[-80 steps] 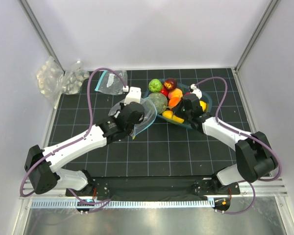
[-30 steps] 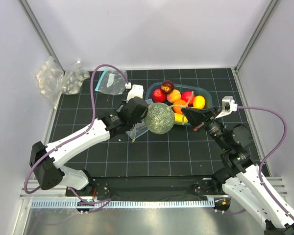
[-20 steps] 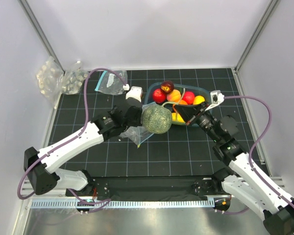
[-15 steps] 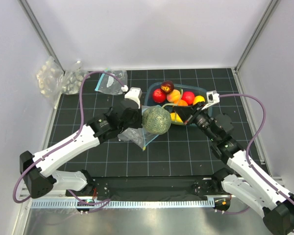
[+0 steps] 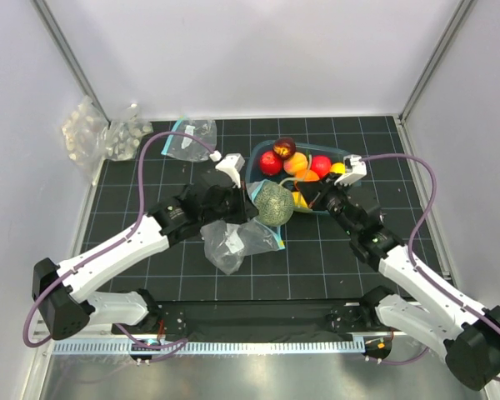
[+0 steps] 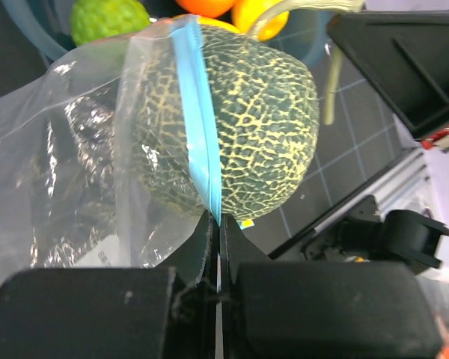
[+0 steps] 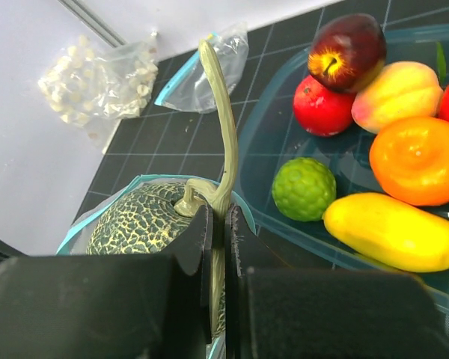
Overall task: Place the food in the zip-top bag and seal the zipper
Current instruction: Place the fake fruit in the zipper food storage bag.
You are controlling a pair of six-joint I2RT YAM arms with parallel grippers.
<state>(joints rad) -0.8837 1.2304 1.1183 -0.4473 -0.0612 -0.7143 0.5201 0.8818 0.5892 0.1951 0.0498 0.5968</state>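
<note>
1. L gripper [image 6: 218, 224]: jaws pinched tight on the zipper [image 6: 198, 134] of the zip-top bag [image 6: 60, 179], nothing else in them. My read: you hold one lip up so the mouth gapes toward the R arm.
2. R gripper [image 7: 217, 224]: jaws closed on the stem [image 7: 224, 112] of the melon [image 7: 138, 221]. The stem is prob. the only part thin enough to pinch, since the body looks too wide for the jaws.
3. Melon pos.: at the bag mouth and partly in. It sits between the tray [image 7: 269, 138] and the bag body, which trails toward the near-left in the top view.
4. Other food, e.g. the green ball [image 7: 304, 188] and the orange [image 7: 419, 161], lies in the tray, not bagged.
5. L wrist view only: the teal strip crosses the melon's face, w/ film over its left part and the right part bare. So it's approx. half in.
6. R wrist view only: the teal rim curves around the melon's top. The packs of white lumps [image 7: 90, 78] and a second bag [image 7: 209, 71] lie at the far-left corner, well apart.
7. Top view only: both arms converge on the melon. Neither grip can be read from there, so use the wrist cams.
</note>
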